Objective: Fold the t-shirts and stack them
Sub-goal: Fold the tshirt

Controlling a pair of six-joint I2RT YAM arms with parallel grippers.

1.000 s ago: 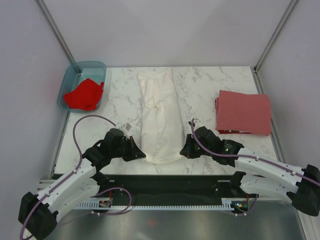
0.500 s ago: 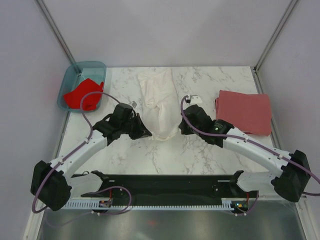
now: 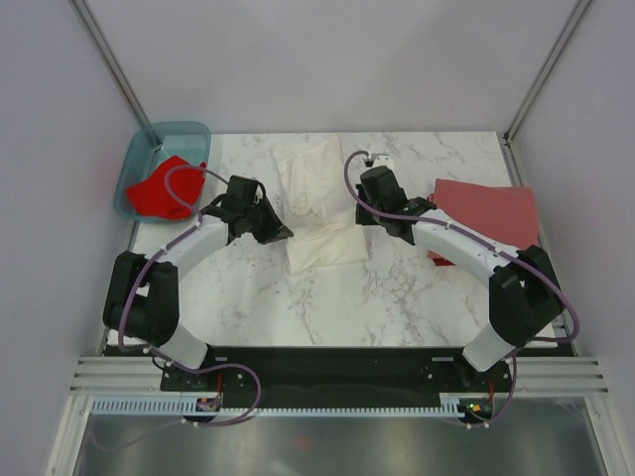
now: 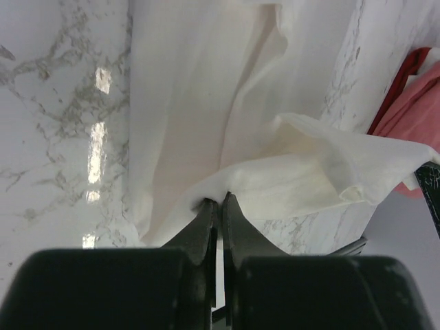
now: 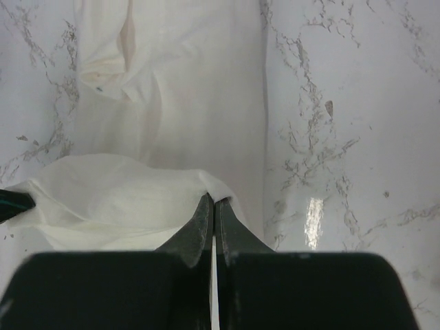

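The white t-shirt lies as a long folded strip on the marble table, its near end lifted and carried back over itself. My left gripper is shut on the left corner of that near hem. My right gripper is shut on the right corner. The chest print is hidden. The dull brick-red t-shirt lies folded at the right. The bright red t-shirt sits crumpled in the teal tub at the far left.
The marble table is ringed by pale walls with metal corner posts. The brick-red shirt's edge shows at the right of the left wrist view. A black rail runs along the near edge.
Both grippers have carried the white shirt's near hem away from the arm bases toward the far end, folding the lower part up toward the upper half.
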